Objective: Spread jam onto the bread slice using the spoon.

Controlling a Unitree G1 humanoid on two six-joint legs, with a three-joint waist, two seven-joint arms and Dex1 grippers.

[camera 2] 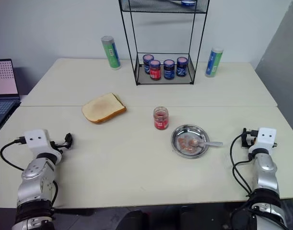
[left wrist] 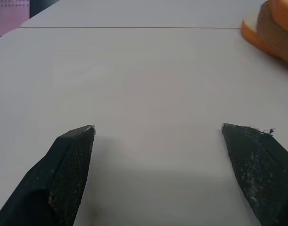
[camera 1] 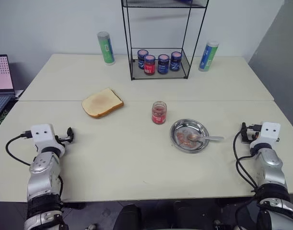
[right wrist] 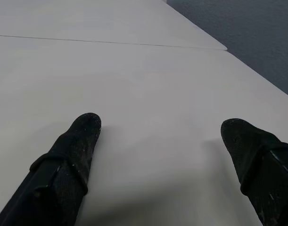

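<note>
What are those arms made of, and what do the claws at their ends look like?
Both arms are shiny silver metal segments with black joints. Each wrist carries a white box with small dark dots, and black cables loop beside it. The left claw has two flat, wedge-shaped black fingers with a rough, speckled texture. The right claw has two black fingers with rounder tips.

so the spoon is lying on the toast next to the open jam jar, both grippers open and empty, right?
Not quite. The spoon lies in the steel dish, as the left eye view shows. The rest stands: open jam jar nearby, left gripper and right gripper open and empty.
</note>
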